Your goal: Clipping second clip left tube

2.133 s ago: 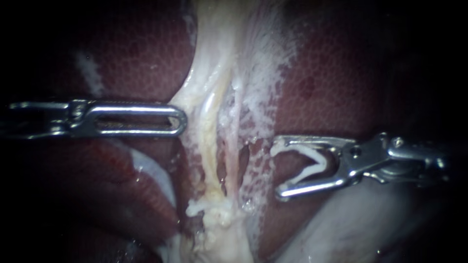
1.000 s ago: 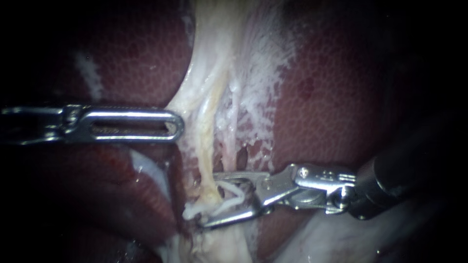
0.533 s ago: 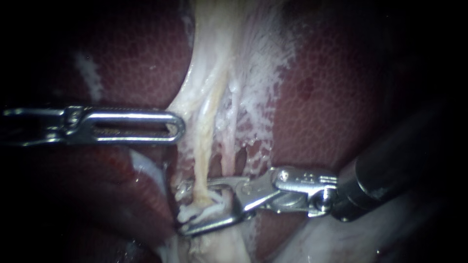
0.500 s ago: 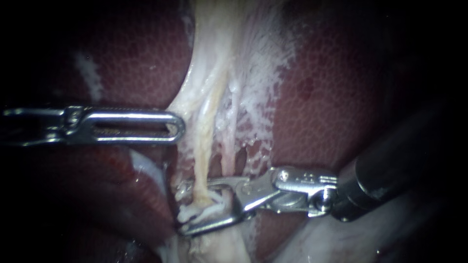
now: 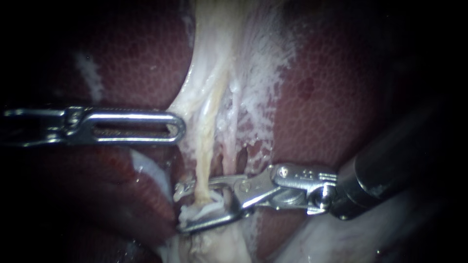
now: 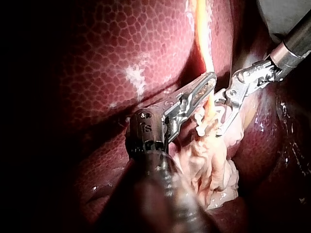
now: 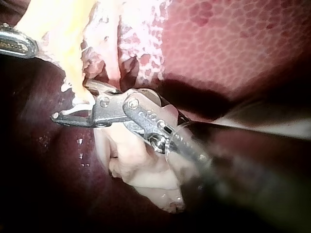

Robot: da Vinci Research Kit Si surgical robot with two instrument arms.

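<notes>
Straddling the left tube (image 5: 204,163) near its lower end, the right instrument (image 5: 181,207) carries a white clip (image 5: 210,206) seated between its two bright steel jaws. The jaws stand in a narrow V, both bearing on the clip, and the tube runs down between them. The tube is a waxy, yellowish cord, with a thinner pinkish strand (image 5: 229,146) just beside it, both draped in frayed, fibrous white film (image 5: 263,63). Around them lies the liver (image 5: 341,107), dark red, glossy and finely honeycombed. A soft, pale lump of tissue (image 5: 214,243) sits just under the lower jaw. The left instrument (image 5: 180,128), a long slotted steel bar with a rounded end, has its jaws pressed together, the tip against the pale tissue higher up. Two seconds ago the right instrument stood well off to the side over bare liver; it has since come in across the tube, and its dark shaft (image 5: 385,175) now shows. Over the last half second its jaws have drawn slightly closer, while the left instrument has barely shifted.
</notes>
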